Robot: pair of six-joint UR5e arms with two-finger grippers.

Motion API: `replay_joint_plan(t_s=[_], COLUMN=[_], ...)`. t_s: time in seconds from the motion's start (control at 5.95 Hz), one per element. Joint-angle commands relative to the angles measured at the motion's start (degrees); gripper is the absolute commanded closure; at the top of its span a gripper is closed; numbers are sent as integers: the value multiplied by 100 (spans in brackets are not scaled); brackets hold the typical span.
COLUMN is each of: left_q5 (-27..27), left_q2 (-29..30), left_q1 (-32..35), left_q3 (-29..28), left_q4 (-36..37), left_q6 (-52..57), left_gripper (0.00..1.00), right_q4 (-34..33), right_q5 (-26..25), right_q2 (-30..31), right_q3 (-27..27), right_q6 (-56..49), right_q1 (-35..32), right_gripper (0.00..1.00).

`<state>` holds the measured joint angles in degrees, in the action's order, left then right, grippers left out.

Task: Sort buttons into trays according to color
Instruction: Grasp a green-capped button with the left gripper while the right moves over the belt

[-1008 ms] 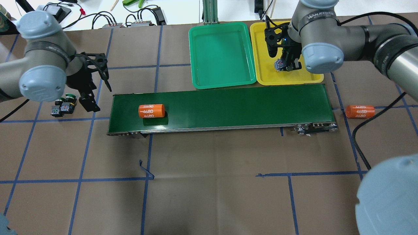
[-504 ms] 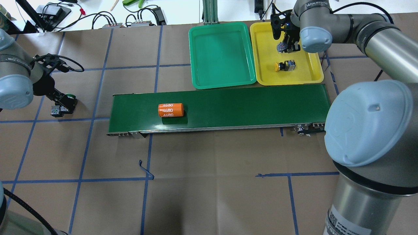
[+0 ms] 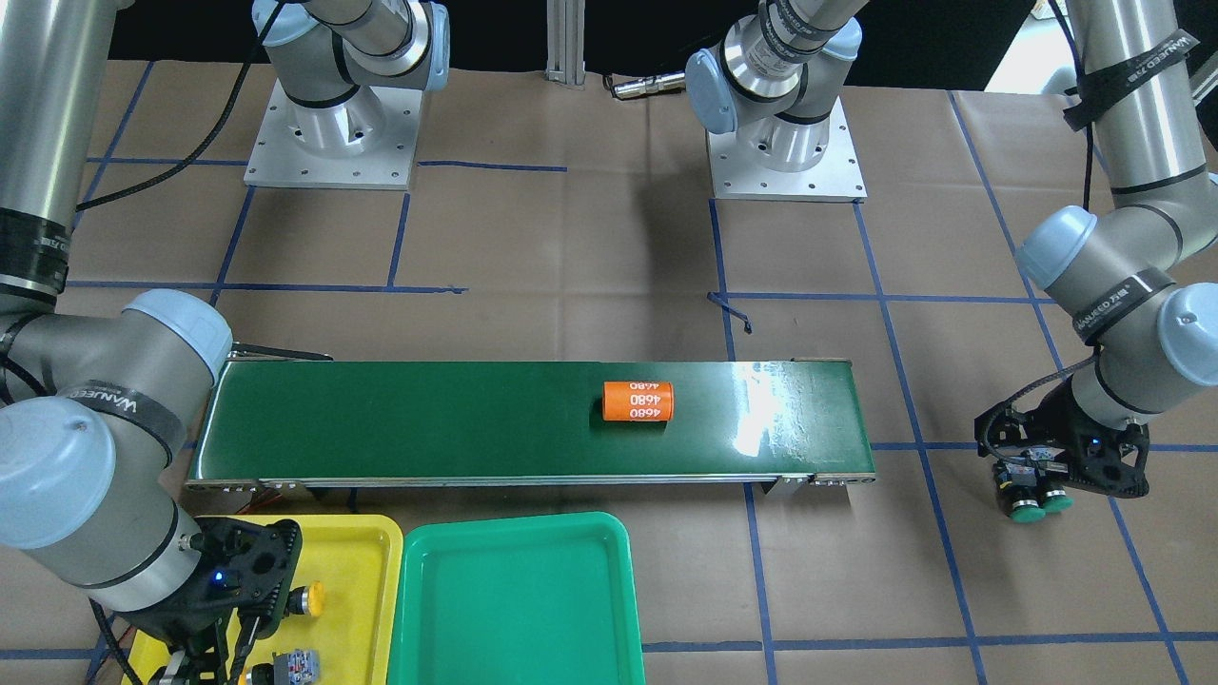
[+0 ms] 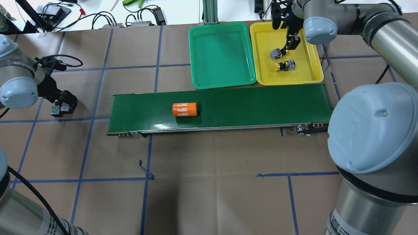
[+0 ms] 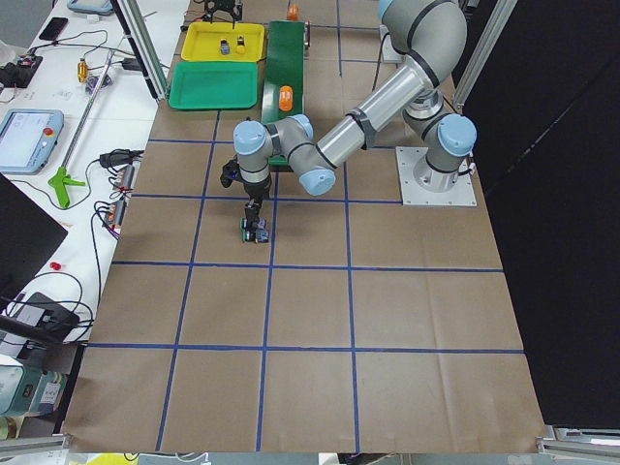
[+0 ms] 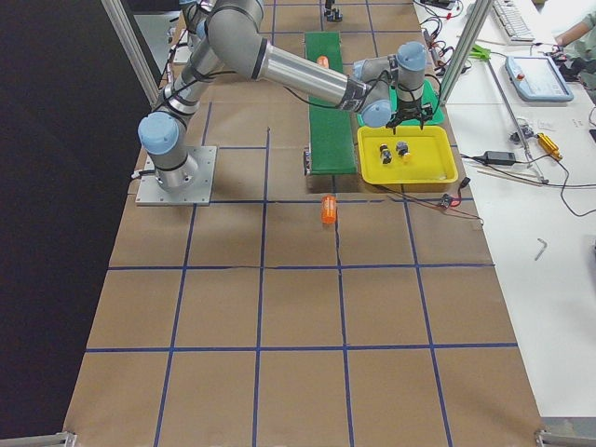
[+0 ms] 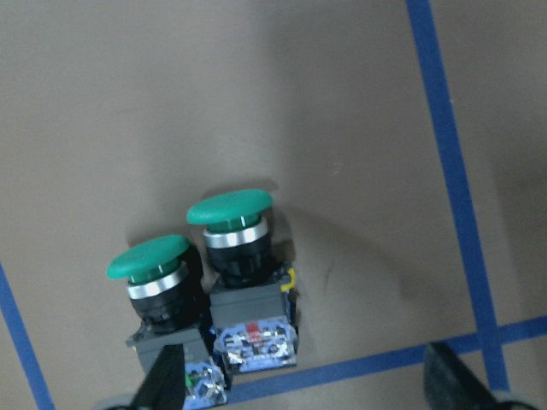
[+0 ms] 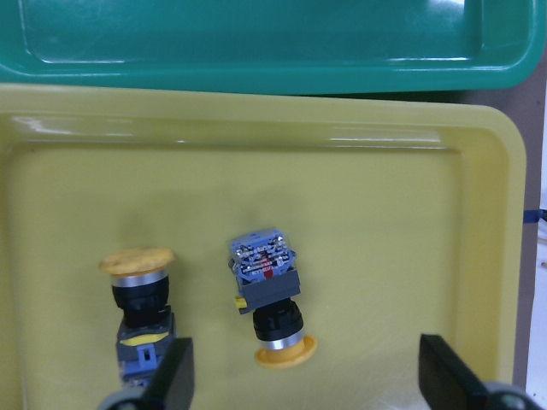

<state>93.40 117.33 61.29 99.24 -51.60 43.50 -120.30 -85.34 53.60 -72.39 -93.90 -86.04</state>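
My right hand point(image 8: 303, 384) hangs over the yellow tray point(image 8: 479, 256) with fingers apart, gripping nothing. Both yellow buttons point(image 8: 269, 299) lie in that tray, so I judge that colour done. My left hand point(image 7: 309, 371), fingers also apart, is low over the two green buttons point(image 7: 229, 248). They touch side by side on the bench point(image 4: 209, 179), and neither is in the green tray point(image 4: 222, 55) yet. Next I must close on one button without knocking its neighbour. I count four buttons, two trays and two orange 4680 cylinders point(image 4: 184, 109).

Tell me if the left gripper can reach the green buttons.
Probably yes: the left gripper hangs open just above the green buttons, nothing between. They touch, so taking one alone looks awkward.
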Motion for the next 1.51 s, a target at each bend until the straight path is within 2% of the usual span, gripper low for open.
replay_joint_plan(t_s=[0.0,0.34,0.5,0.67,1.01,1.18,1.34], left_q5=[-5,-14,-14,-14,-14,-14,-14], left_q2=[395,370,379,431,484,484,475], left_q1=[6,32,41,24,15,15,15], left_q3=[-194,-98,-89,-89,-89,-89,-106], left_q4=[141,115,115,124,159,159,159], left_q6=[-34,-70,-61,-52,-26,-34,-8], left_gripper=[3,3,3,3,43,68,89], right_q4=[2155,2274,2257,2239,2230,2169,2160], right_q5=[9,0,26,35,9,35,27], right_q2=[832,1754,2142,2407,2498,2498,2489], right_q3=[-212,-1105,-1572,-1811,-1805,-1813,-1822], right_q6=[457,661,1054,1597,2451,2559,2561], right_q1=[-114,-578,-815,-1088,-1790,-1846,-1846], right_gripper=[0,0,0,0,0,0,0])
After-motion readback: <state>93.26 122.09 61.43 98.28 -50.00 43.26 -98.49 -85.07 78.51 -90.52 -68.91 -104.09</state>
